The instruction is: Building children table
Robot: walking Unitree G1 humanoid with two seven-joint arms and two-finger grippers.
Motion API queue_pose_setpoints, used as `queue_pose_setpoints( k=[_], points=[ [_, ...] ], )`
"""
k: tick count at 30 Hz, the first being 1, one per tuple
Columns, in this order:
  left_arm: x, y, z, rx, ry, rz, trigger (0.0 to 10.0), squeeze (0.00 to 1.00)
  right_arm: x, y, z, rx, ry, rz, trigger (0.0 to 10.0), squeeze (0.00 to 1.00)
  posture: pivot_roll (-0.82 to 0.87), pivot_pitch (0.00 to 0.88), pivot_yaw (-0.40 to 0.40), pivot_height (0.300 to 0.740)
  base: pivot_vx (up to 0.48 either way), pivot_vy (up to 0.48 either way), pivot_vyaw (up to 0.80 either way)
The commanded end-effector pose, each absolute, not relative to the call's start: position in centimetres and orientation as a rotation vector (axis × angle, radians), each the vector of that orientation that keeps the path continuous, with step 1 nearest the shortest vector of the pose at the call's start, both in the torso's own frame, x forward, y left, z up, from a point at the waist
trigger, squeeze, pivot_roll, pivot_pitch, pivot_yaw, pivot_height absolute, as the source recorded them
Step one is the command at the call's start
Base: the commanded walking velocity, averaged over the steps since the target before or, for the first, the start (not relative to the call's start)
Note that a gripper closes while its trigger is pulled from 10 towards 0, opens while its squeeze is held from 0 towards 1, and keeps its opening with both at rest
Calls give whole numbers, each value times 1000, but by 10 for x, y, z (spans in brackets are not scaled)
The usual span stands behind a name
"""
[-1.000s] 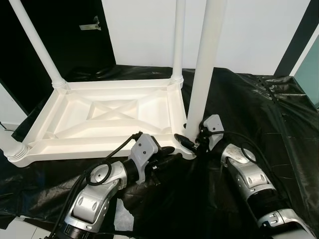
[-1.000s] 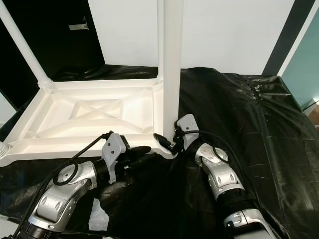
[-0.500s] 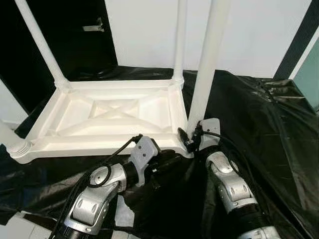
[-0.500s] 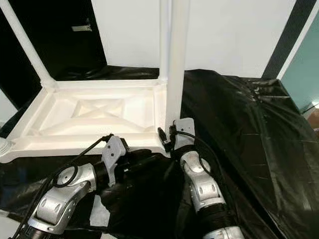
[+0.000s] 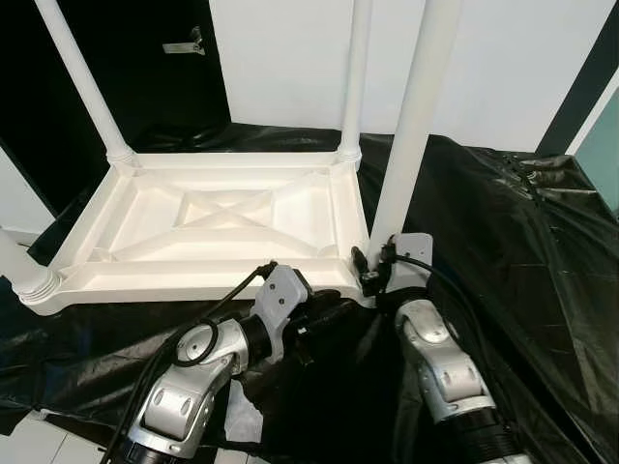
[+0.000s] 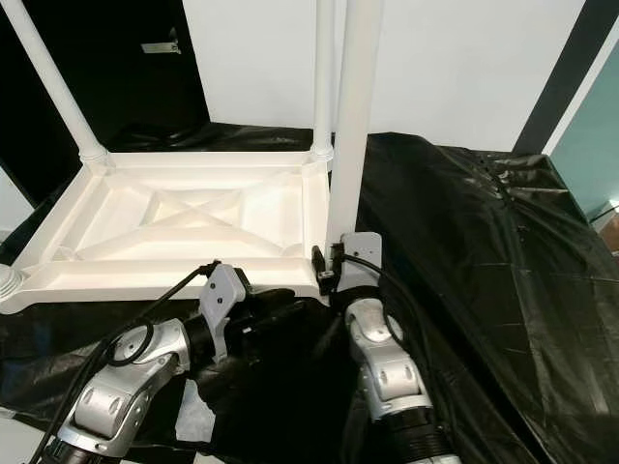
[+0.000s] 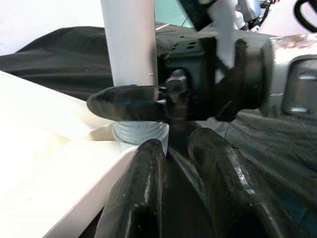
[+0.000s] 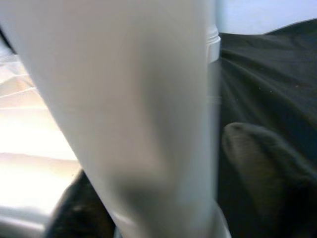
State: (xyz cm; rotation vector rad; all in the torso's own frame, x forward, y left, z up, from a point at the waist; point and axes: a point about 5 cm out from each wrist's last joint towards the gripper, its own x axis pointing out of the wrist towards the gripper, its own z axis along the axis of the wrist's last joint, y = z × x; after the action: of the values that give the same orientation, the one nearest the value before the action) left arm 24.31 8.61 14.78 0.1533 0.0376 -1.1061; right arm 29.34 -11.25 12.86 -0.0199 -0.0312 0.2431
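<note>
A white children's table lies upside down on a black sheet, with white legs standing up from its corners. The near-right leg rises from the corner closest to me. My right gripper is at that leg's base, open around it. In the right wrist view the leg stands between the fingers. My left gripper is held low above the sheet just before the same corner, pointing at the leg's base. Its fingers are slightly open with nothing between them. The leg's ribbed collar is right beyond the tips.
The black sheet covers the floor to the right and front. A white wall stands close behind the table and a dark doorway is at the back left. Pale floor shows at the near left.
The camera has shifted. My right forearm has swung in closer to the near-right leg, and its gripper now sits close at the leg's base. The left gripper stays by the corner.
</note>
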Motion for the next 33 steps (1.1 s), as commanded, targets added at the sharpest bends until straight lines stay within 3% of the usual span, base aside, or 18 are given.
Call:
queue_pose_setpoints(
  k=[1,7,8,15,24,25,31,32,33],
  points=[
    [245,87,152,166,17,-1062,10000,0,290,-118,133,-10,-56,282,10000,1000,-4,0,-43,740,0,0,0],
    [246,86,152,165,14,-1062,10000,0,283,-132,134,-61,-59,441,10000,1000,-12,0,-39,740,0,0,0],
    [246,86,152,164,14,-1064,10000,0,283,-135,134,-80,-59,489,10000,0,-13,0,-36,740,0,0,0],
    [247,90,153,175,16,-1068,10000,0,289,-145,132,-148,-45,684,10000,0,-7,0,-23,740,0,0,0],
    [248,90,153,160,31,-1084,10000,0,312,-139,129,-230,1,822,10000,0,-3,0,-13,740,0,0,0],
    [249,90,152,147,50,-1088,10000,1000,316,-137,128,-240,7,836,10000,0,-1,0,-14,740,0,0,0],
    [252,92,153,163,49,-1060,10000,1000,326,-132,127,-260,19,886,10000,0,7,0,-14,740,0,0,0],
    [251,92,152,172,54,-1062,10000,20,328,-131,126,-268,25,894,10000,0,7,0,-14,740,0,0,0],
    [250,92,151,181,55,-1068,10000,0,330,-130,125,-278,34,906,10000,0,13,0,-15,740,0,0,0]
  ],
)
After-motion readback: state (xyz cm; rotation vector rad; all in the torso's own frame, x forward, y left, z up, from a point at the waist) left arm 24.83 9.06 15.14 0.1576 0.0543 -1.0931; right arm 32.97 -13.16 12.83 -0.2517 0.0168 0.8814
